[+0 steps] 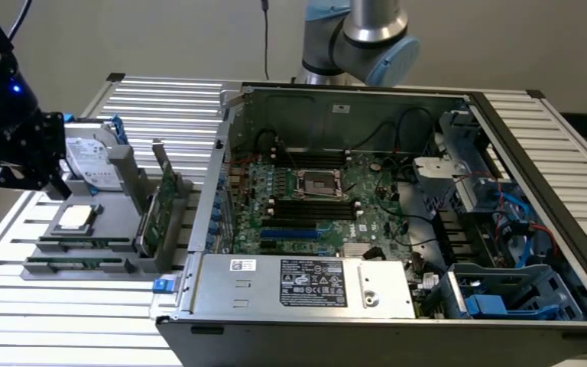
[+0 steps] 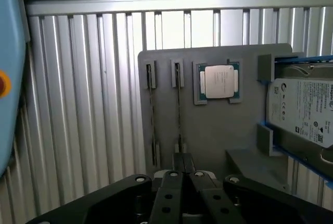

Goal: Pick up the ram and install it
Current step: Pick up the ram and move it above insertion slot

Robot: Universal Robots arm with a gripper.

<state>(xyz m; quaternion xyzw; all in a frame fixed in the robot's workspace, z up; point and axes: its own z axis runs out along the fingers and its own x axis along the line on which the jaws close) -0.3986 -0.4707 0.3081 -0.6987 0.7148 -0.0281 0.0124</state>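
Gripper (image 2: 182, 157), fingers drawn together and holding nothing, hangs over the grey tray (image 2: 218, 130), pointing down at it. The ram (image 2: 178, 99) stands on edge in a tray slot just beyond the fingertips, beside a second stick (image 2: 151, 109) and a processor (image 2: 218, 82). The open computer case (image 1: 375, 229) lies towards the exterior view's right.

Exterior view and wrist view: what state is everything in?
Case: open, side off.
Rams: both standing in tray slots, unheld.
CPU: flat in tray recess.
Hard drive: seated in tray holder.
Card: upright in tray.
Tool: shut, empty, above tray.
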